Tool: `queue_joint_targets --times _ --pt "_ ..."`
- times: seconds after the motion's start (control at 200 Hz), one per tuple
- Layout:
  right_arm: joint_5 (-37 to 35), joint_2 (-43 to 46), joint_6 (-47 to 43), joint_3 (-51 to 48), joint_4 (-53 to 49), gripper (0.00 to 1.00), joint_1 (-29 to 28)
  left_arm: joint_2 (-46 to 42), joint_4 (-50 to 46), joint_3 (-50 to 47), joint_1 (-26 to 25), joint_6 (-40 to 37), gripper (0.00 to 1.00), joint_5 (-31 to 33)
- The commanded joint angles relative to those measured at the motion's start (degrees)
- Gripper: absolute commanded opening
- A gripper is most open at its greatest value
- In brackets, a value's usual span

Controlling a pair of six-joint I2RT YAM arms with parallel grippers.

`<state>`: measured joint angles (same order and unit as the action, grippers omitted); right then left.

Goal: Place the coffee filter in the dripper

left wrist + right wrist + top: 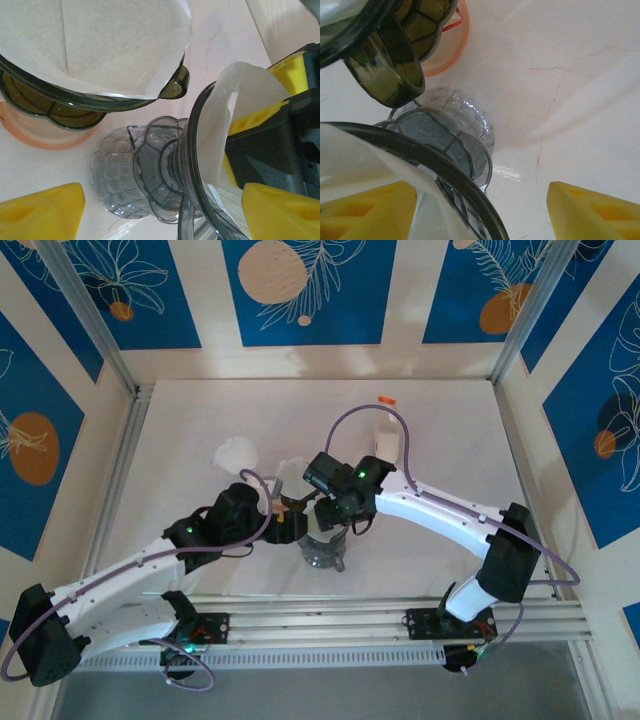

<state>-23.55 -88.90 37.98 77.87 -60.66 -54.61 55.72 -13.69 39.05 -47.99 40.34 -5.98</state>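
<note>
Table: white surface carrying every item; both arms meet over its middle.
Left arm: reaches in from the near left, with its wrist beside the drippers.
Right arm: arches in from the near right and ends at the same spot.
Tinted dripper: olive-grey and seated on an orange base. It is lined with its own white filter, and its handle points toward the clear dripper.
Clear dripper: just beside the tinted dripper and tilted relative to it. In the left wrist view its ribbed foot faces left and its dark rim faces right.
Coffee filter: white paper standing in the mouth of the clear dripper. It lies against the rim, and part of it rises above the rim.
Left gripper: jaws spread wide with the clear dripper between them. The finger on the foot side stands apart from the dripper; contact at the rim side cannot be told.
Right gripper: jaws well apart and nothing clamped. One yellow finger sits behind the coffee filter at the clear dripper's rim, and the other is over bare table.
Bottle: white with an orange cap, well behind the drippers.
Loose filters: one white paper or stack on the table behind and to the left of the drippers.
</note>
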Motion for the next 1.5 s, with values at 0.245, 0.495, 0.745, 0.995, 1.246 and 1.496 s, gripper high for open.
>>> queue_joint_targets --times 0.245,0.495,0.745,0.995,1.246,1.496 --pt "1.0 -1.7 -0.3 -3.3 2.2 0.70 0.4 0.0 1.7 -0.7 0.4 -0.1 0.82 -1.2" --pt "0.9 -2.4 -0.4 -4.3 3.3 0.69 0.4 -0.1 2.1 -0.8 0.4 0.1 0.85 -1.4" --pt "0.9 -2.0 -0.3 -4.5 3.3 0.69 0.2 0.8 1.8 -0.8 0.4 0.2 0.86 -0.7" --pt "0.6 -1.7 -0.1 -4.3 3.1 0.69 -0.1 2.0 1.6 -0.7 0.4 0.4 0.86 -0.3" --pt "-0.3 -0.2 0.0 -3.7 3.0 0.69 -0.1 1.9 0.9 -0.7 0.4 0.2 0.80 -0.3" --pt "-1.2 2.6 0.3 -2.1 2.0 0.70 -0.3 2.0 0.9 -0.9 0.4 0.3 0.78 -0.4"
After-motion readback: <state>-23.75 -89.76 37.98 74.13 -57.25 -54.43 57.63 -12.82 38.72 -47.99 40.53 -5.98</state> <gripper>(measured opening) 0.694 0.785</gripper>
